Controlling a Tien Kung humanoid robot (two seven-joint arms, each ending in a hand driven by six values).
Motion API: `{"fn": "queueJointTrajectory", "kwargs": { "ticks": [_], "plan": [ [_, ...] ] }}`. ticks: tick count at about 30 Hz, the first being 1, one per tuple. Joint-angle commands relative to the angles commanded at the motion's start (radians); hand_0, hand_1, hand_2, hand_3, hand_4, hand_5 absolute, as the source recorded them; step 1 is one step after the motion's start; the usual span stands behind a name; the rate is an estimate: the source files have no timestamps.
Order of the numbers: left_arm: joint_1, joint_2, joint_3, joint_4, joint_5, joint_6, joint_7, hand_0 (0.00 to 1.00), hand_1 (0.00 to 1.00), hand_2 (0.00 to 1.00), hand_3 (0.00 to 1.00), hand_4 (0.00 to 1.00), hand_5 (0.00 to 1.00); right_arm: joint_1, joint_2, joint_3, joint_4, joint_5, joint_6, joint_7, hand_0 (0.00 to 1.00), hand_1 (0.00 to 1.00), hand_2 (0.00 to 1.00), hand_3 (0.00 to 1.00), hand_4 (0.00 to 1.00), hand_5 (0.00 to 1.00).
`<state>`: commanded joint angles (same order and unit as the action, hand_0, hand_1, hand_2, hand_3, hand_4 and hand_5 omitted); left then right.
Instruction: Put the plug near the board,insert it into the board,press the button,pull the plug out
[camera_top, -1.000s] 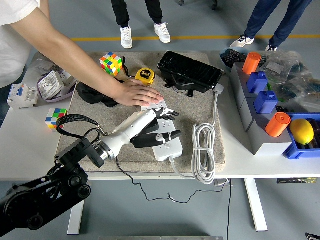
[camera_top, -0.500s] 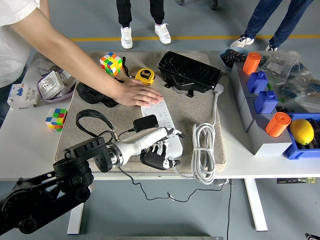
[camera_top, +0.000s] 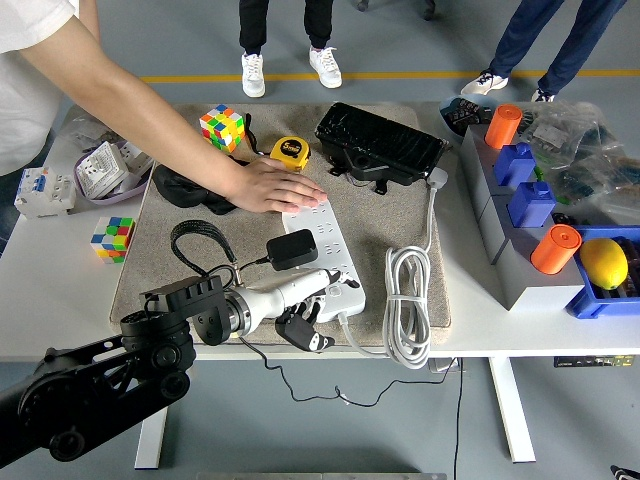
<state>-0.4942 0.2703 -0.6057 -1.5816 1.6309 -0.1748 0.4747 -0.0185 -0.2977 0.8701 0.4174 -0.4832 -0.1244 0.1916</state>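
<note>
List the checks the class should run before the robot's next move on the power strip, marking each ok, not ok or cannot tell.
1. Black plug sits on the power strip: ok.
2. Plug fully seated in its socket: cannot tell.
3. Person's hand presses down the strip's far end: ok.
4. Left hand is clear of the plug, at the strip's near end: ok.
5. Strip's button is visible and unobstructed: cannot tell.
</note>
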Motion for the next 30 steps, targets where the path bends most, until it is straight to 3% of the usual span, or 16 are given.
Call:
{"fn": "queueJointTrajectory", "kwargs": {
  "ticks": [9, 30],
  "plan": [
    [-0.001, -0.012, 0.011, 0.061, 0.018, -0.006, 0.006, 0.059, 0.116, 0.183, 0.929, 0.789, 0.002, -0.001, 0.000, 0.001, 0.000, 0.000, 0.000, 0.000, 0.600, 0.589, 0.544, 0.546, 0.782, 0.250],
    [0.010, -0.009, 0.012, 0.084, 0.042, -0.016, 0.021, 0.058, 0.114, 0.181, 0.906, 0.795, 0.002, -0.001, 0.003, 0.004, 0.001, -0.001, 0.001, 0.001, 0.603, 0.589, 0.544, 0.546, 0.782, 0.248]
  ]
}}
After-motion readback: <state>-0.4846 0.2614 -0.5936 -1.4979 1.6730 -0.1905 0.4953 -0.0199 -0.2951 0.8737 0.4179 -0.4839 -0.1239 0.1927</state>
